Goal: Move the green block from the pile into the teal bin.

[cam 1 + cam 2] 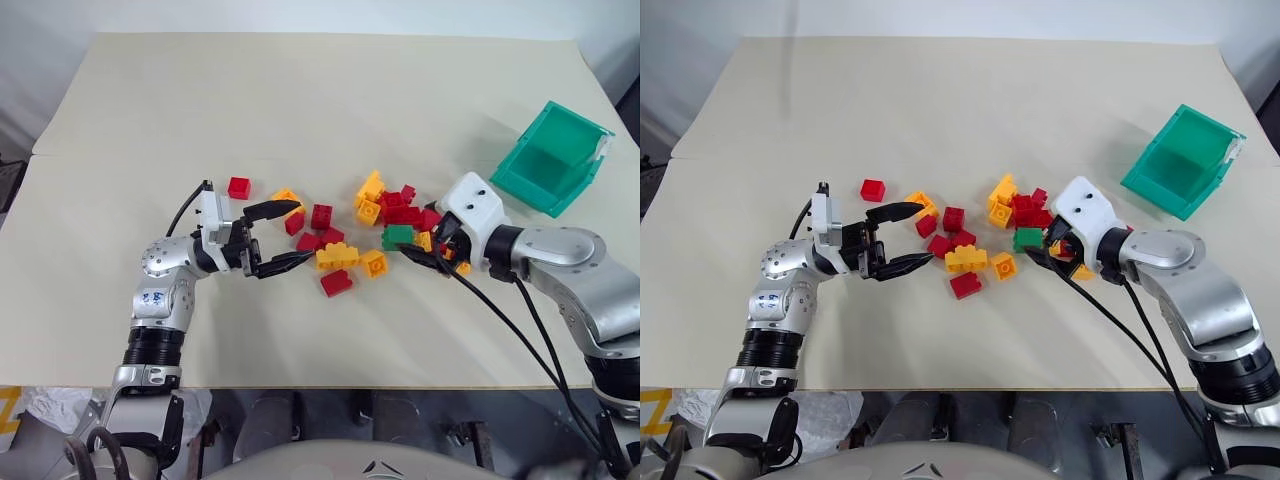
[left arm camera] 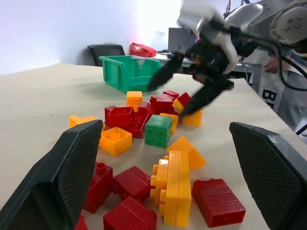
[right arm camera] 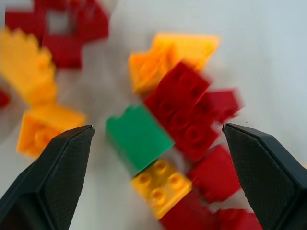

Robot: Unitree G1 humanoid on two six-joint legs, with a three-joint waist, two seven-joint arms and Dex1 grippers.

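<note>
Our right gripper [image 1: 432, 252] is spread wide and empty, tipped down at the near right edge of the pile [image 1: 372, 228], and from the right wrist view the green block [image 3: 138, 135] sits pretty much between the two fingers, so we'd say we're at the reach-in step, lined up but not closed on anything yet. The green block [image 1: 397, 236] is lying on the counter [image 1: 300, 100] on the near side of the heap, touching a small yellow-orange brick [image 3: 160, 185] and hard up against a clump of red bricks [image 3: 187, 112], which is the annoying bit. Our left gripper [image 1: 279, 236] is also spread open with nothing in it, hovering at the left side of the pile, pointing across toward the bricks. Next move, as we read it, is to come down around the green one and squeeze without dragging its neighbours along; the fingers look wide enough that a red or yellow one could easily get caught too. After that it's a lift and a swing out to the right and away from us, since the teal bin [image 1: 553, 160] is sitting tilted well apart from the pile, near the far right corner of the counter.
</note>
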